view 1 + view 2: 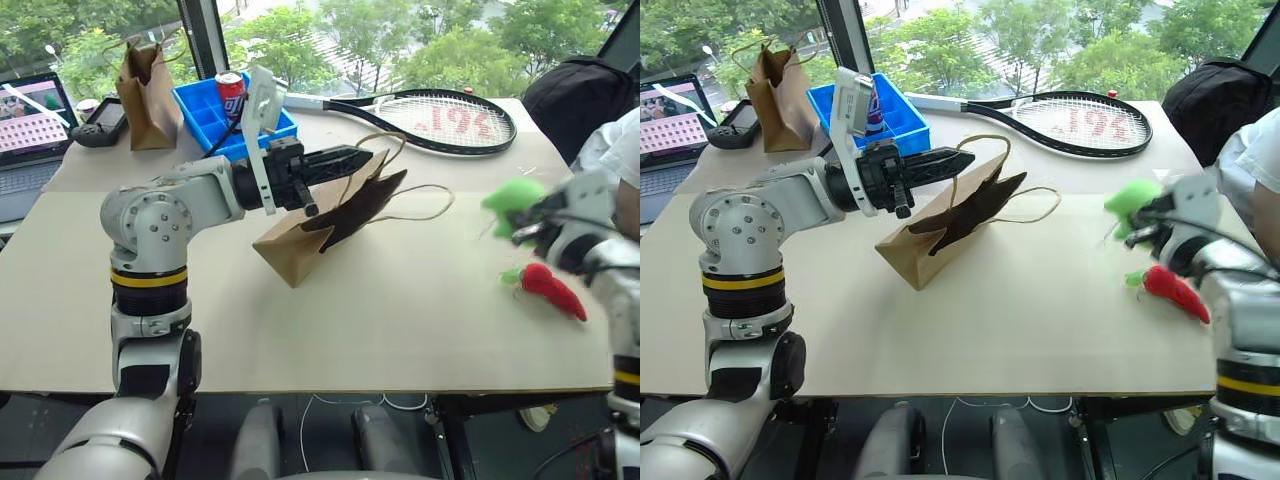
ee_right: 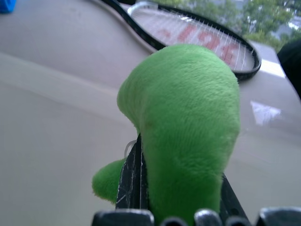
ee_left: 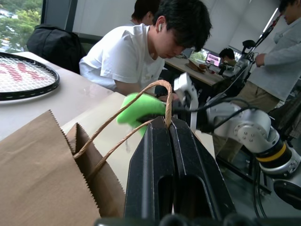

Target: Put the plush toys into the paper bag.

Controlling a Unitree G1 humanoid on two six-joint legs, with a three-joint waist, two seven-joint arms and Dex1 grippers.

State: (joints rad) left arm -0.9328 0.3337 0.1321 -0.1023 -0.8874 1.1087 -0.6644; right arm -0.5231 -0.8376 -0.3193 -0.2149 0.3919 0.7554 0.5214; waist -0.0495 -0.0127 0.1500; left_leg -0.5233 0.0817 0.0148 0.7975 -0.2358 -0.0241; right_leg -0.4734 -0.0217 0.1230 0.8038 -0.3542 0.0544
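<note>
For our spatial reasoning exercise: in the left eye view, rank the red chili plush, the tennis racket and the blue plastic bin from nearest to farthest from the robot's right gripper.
1. Red chili plush toy: on the table just below the right gripper.
2. Black-framed tennis racket: beyond it, at the table's far side.
3. Blue plastic bin: far corner, toward the robot's left.

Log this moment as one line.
left gripper: shut on bag handle, paper bag tilted | right gripper: shut on green toy | red toy: on table

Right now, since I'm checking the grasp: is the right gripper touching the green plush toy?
Touching. In the right wrist view the green plush toy sits squeezed between the right gripper and its black fingers, lifted off the table.
</note>
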